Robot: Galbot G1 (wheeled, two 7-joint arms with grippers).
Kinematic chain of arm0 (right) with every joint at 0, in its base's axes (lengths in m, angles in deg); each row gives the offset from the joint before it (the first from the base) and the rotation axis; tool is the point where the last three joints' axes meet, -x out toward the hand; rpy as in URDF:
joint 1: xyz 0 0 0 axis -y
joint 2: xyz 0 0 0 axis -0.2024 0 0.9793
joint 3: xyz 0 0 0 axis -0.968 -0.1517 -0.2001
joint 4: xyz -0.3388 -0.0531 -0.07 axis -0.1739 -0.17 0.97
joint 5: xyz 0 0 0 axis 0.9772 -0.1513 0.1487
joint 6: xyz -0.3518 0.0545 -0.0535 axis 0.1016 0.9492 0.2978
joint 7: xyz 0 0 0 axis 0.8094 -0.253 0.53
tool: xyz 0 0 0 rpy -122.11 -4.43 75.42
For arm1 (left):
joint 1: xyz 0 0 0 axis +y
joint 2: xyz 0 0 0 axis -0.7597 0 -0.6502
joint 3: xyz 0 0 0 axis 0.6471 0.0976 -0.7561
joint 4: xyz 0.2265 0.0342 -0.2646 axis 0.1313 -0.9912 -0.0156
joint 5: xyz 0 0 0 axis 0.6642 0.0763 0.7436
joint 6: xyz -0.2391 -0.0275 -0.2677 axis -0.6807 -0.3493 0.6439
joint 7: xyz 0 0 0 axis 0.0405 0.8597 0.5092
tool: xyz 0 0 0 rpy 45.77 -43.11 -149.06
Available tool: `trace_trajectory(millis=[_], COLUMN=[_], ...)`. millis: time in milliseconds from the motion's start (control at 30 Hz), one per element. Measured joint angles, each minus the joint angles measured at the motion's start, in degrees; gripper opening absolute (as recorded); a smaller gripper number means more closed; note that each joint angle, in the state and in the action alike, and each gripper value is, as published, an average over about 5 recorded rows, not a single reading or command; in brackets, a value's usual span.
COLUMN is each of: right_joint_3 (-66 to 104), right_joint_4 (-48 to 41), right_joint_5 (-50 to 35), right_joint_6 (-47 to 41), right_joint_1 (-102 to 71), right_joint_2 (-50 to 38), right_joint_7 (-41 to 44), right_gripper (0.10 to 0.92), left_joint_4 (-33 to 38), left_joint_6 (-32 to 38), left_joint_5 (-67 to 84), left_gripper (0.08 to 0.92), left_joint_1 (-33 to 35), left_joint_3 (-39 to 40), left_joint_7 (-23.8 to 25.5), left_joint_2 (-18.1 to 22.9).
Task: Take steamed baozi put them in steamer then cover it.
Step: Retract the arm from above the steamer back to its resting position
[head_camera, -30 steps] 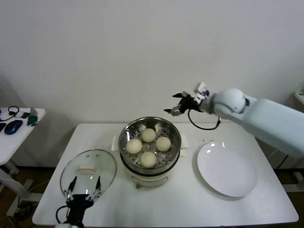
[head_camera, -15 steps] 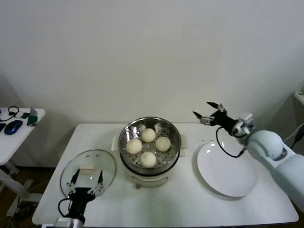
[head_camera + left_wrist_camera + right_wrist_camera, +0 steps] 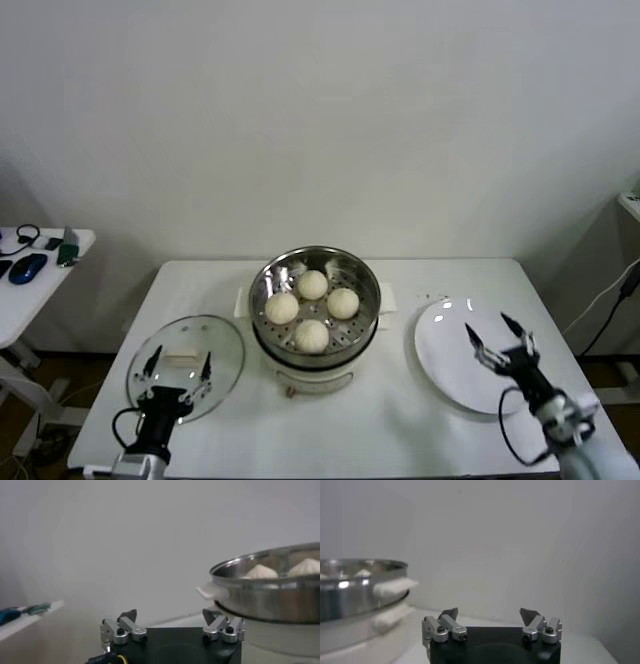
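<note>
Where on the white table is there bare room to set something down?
Bare tabletop runs along the near edge, between the round glass lid and the flat white plate, in front of the steel steamer basket. The far corners look bare too. The middle row is crowded.

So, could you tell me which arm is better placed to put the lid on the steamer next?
Left, probably. The open left gripper hovers over the glass lid, beside the steamer; the open right gripper is over the empty plate.

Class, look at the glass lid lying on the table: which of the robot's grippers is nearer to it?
Left. The left gripper hovers open over the lid; the right gripper is across the table, over the white plate.
</note>
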Motion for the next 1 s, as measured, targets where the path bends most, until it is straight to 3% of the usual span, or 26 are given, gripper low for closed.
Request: trace_trajectory(millis=[467,1000], right_joint_3=[2.1,1.9], right_joint_4=[-2.3,-3.2], right_joint_5=[3.4,5.4], right_joint_6=[9.7,12.6], right_joint_1=[-7.6,-8.6], right_joint_2=[9.6,14.9], right_joint_7=[-1.5,-2.5], right_gripper=[0.823,0.823], left_joint_4=[-6.4,-20.8], left_joint_6=[3.5,0.7], left_joint_5=[-31.2,-61.2], left_gripper=[0.823,0.823], left_joint_1=[1.5,-7.9], left_joint_3=[-2.2,-0.8], left_joint_7=[-10.3,-16.1], left_joint_2=[-5.9,-7.3])
